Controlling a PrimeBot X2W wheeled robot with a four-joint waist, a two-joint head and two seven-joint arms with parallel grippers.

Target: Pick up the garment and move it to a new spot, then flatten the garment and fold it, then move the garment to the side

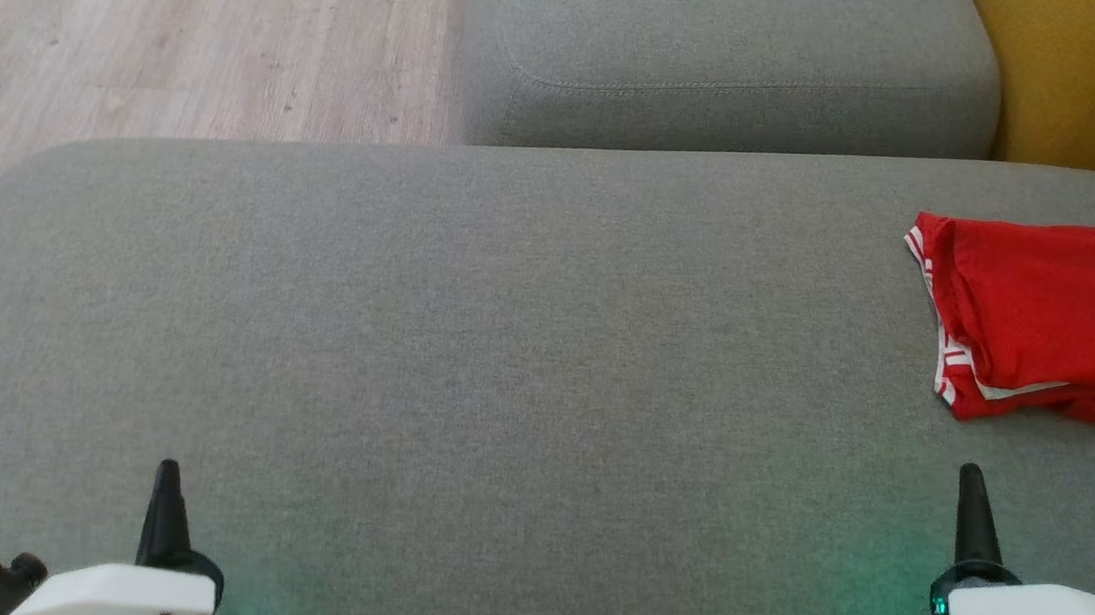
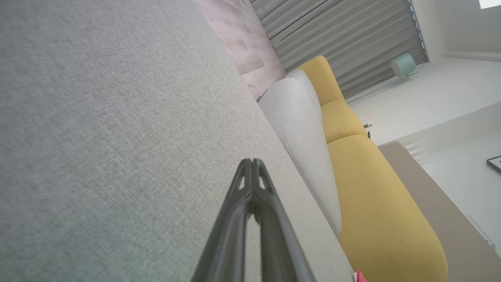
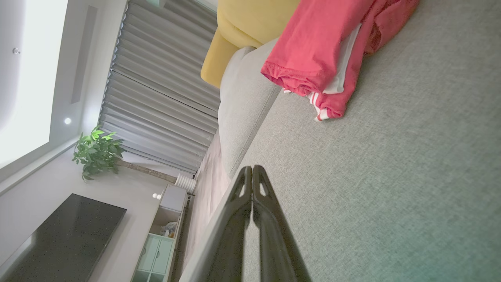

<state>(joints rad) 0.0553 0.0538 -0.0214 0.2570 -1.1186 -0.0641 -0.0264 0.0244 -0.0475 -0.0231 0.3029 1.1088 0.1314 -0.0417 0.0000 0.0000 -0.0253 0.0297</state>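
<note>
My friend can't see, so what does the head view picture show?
A folded red garment lies on a grey cushion at the picture's right edge. The robot's left jaws and right jaws, both shut, point up from the bottom corners.

Soft even daylight, sharp focus, wide-angle wrist distortion.

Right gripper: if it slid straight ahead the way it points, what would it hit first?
Probably the grey cushion or the grey seat beyond, as the right gripper would likely slip past the folded red garment.
</note>
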